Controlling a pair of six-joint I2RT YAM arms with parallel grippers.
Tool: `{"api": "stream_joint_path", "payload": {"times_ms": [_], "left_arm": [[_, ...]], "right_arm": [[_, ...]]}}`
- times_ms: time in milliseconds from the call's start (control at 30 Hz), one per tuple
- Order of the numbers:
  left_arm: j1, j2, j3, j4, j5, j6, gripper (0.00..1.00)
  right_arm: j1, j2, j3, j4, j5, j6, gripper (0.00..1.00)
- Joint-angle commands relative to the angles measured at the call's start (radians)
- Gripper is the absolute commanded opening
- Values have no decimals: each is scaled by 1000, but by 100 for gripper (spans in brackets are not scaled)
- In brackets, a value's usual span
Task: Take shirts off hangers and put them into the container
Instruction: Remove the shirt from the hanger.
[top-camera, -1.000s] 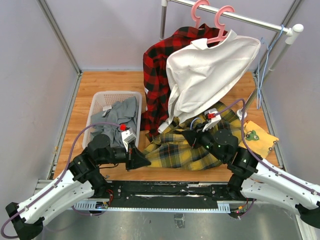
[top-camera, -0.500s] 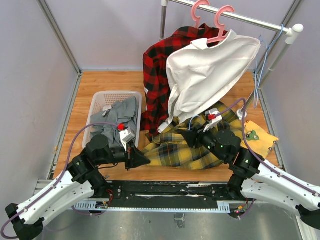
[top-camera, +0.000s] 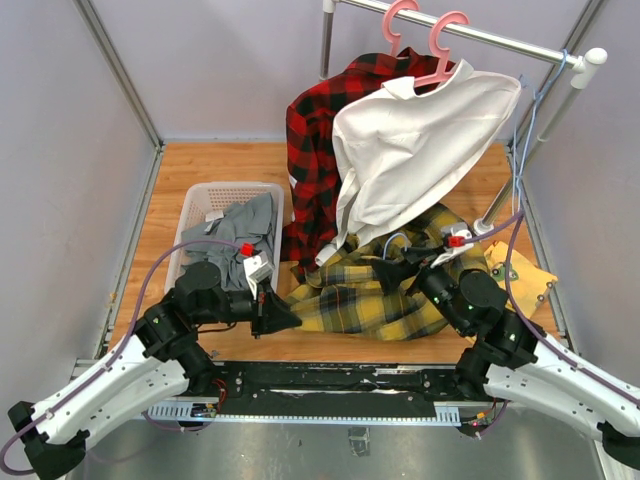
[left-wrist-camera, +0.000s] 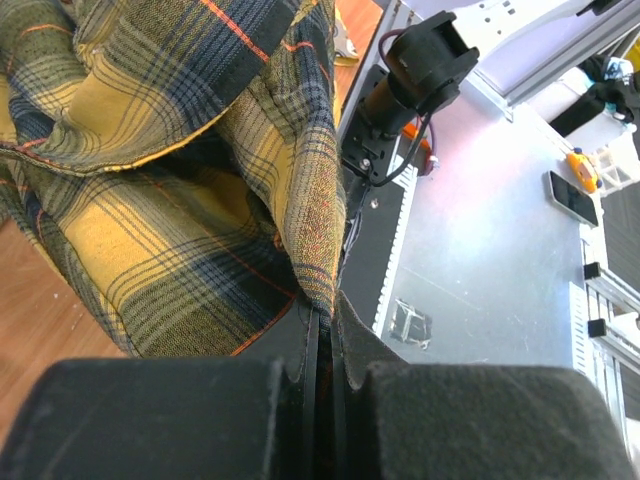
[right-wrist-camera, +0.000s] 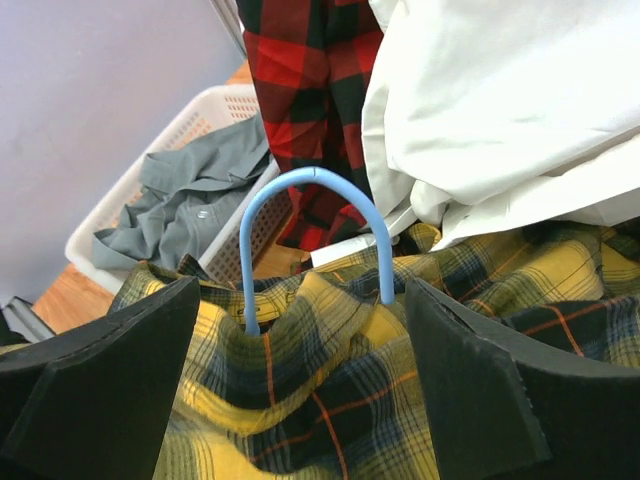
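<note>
Yellow-and-green plaid shirt (top-camera: 370, 295) lies heaped on the wooden worktop (top-camera: 220, 165), beside the white basket (top-camera: 190, 215) that holds the grey shirt (top-camera: 235, 230). The right end effector (top-camera: 392, 270), nearly closed a second ago, is now released and shifted rightward, its jaws wide on either side of the light-blue hanger hook (right-wrist-camera: 312, 174). The left end effector (left-wrist-camera: 322, 330) grips the shirt's edge as before. Pale walls enclose the worktop. Behind, the red plaid shirt (top-camera: 315, 130) and white shirt (top-camera: 420, 150) hang on pink hangers (top-camera: 440, 50), draping onto the heap.
</note>
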Motion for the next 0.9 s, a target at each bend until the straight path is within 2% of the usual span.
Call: {"api": "stream_joint_path", "payload": {"times_ms": [0,67,133,200,300,467,533,567,633,700,800,867], "left_arm": [[-5,7,66,-25,22,28,0],[-5,16,78,-21,32,33,1],[-5,26,93,-20,57,40,1],[-5,39,104,-41,69,53,0],[-5,70,129,-84,80,63,0],[-5,74,151,-90,112,69,0],[-5,71,157,-95,107,72,0],[-5,70,157,-97,106,74,0],[-5,69,154,-103,97,78,0],[-5,68,154,-114,73,81,1],[-5,63,149,-109,39,71,13],[-5,53,143,-96,0,60,13]], "right_arm": [[-9,-73,-61,115,3,47,85],[-10,-83,-66,127,-7,49,85],[-10,-82,-66,125,2,48,80],[-10,-71,-69,121,27,71,72],[-11,-52,-77,143,37,127,54],[-10,28,-55,173,-21,135,37],[-10,56,-44,174,-43,123,39],[-11,71,-38,174,-58,115,36],[-11,100,-19,168,-94,83,22],[-11,119,0,151,-109,72,16],[-11,133,5,161,-152,36,5],[-11,129,4,166,-155,25,1]]}}
